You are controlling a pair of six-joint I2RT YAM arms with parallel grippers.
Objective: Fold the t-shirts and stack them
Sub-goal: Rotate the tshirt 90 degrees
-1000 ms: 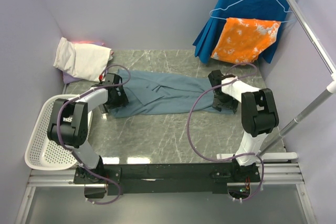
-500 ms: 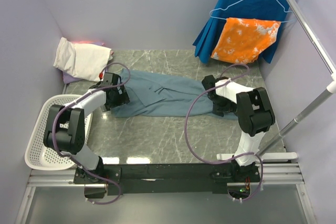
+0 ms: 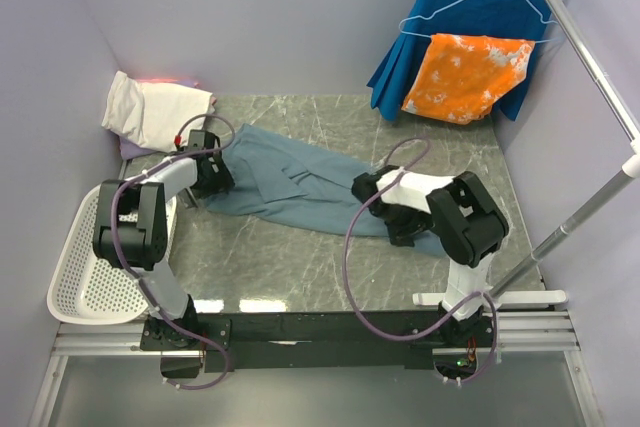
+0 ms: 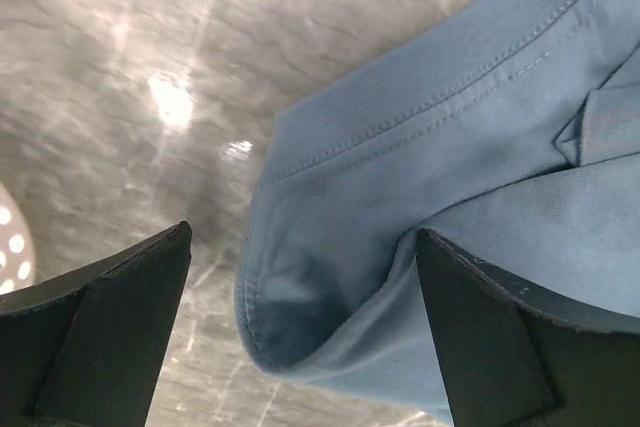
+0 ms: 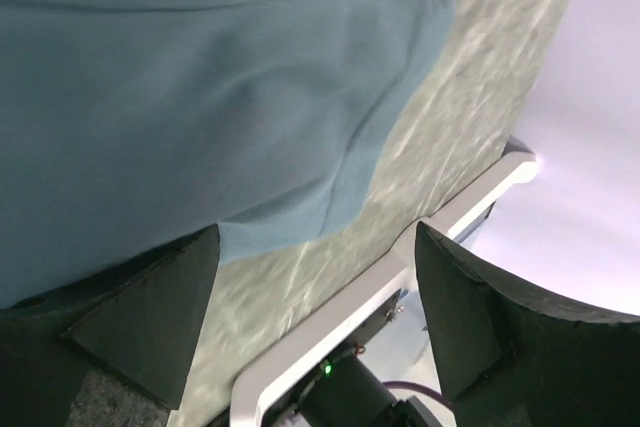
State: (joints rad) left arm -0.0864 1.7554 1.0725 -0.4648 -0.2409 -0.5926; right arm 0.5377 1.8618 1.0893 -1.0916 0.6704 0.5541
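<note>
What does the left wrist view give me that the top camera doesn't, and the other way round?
Only the left wrist: the stitched hem at a corner of the blue-grey t-shirt, inside the open left gripper. Only the top camera: the folded cream t-shirt, the hanging orange cloth, the right gripper over the shirt's other end. Both: the blue-grey t-shirt on the marble table.
</note>
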